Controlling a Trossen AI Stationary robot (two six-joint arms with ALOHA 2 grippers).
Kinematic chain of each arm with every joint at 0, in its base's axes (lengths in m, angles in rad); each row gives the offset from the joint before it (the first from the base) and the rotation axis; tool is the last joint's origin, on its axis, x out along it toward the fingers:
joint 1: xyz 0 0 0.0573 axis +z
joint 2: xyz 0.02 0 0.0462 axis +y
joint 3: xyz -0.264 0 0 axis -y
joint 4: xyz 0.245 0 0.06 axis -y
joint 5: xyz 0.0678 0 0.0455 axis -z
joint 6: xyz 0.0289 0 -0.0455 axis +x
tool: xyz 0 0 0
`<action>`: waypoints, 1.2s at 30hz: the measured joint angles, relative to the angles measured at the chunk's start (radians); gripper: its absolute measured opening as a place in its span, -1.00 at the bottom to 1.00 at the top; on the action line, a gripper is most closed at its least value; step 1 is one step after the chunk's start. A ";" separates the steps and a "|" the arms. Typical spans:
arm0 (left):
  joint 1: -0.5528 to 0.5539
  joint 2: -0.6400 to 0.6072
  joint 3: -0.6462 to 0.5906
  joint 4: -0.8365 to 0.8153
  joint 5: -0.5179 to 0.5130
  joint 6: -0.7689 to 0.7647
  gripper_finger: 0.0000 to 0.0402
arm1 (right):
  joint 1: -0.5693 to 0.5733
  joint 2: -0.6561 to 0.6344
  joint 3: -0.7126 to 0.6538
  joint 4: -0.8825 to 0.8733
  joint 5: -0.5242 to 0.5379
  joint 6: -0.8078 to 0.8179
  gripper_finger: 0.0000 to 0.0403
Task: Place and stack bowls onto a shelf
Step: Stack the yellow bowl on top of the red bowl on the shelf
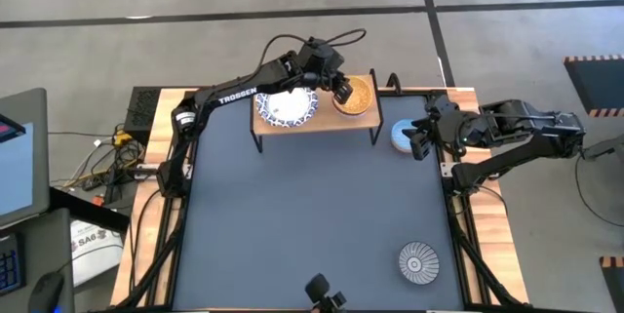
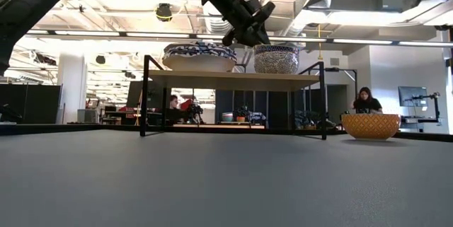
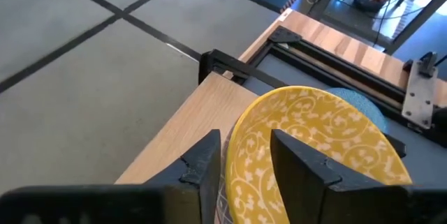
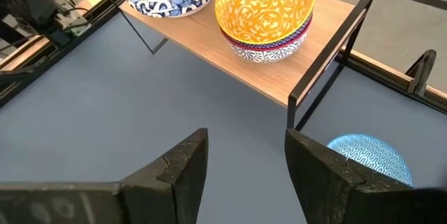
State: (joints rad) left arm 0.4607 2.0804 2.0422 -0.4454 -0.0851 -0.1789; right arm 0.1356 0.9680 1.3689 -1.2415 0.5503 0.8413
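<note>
The left gripper (image 1: 340, 90), fingers straddling the rim of the yellow patterned bowl (image 1: 354, 96) stacked on the light wooden shelf (image 1: 314, 122), should release gently and lift straight up.

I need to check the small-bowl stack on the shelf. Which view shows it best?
The right wrist view: the yellow bowl sits nested on others. High view shows only its top, left wrist only its inside; low view shows only the stack's side.

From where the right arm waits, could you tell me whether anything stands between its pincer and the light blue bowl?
Nothing visible does: the right pincer hangs open beside the light blue bowl, with only bare tabletop between them. The shelf stands off to the side.
</note>
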 joint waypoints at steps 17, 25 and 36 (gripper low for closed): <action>0.023 -0.002 -0.005 -0.100 -0.091 0.002 -0.43 | 0.000 0.000 0.000 -0.011 0.015 -0.001 0.06; 0.023 -0.002 0.039 -0.110 -0.080 0.002 -0.43 | -0.038 -0.012 -0.113 -0.036 0.005 0.053 0.06; 0.000 -0.003 0.058 -0.057 -0.049 0.044 -0.43 | -0.055 -0.041 -0.307 0.055 -0.044 0.178 0.06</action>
State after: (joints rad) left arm 0.4610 2.0777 2.0998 -0.5028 -0.1345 -0.1352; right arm 0.0807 0.9270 1.0616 -1.1868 0.5060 1.0190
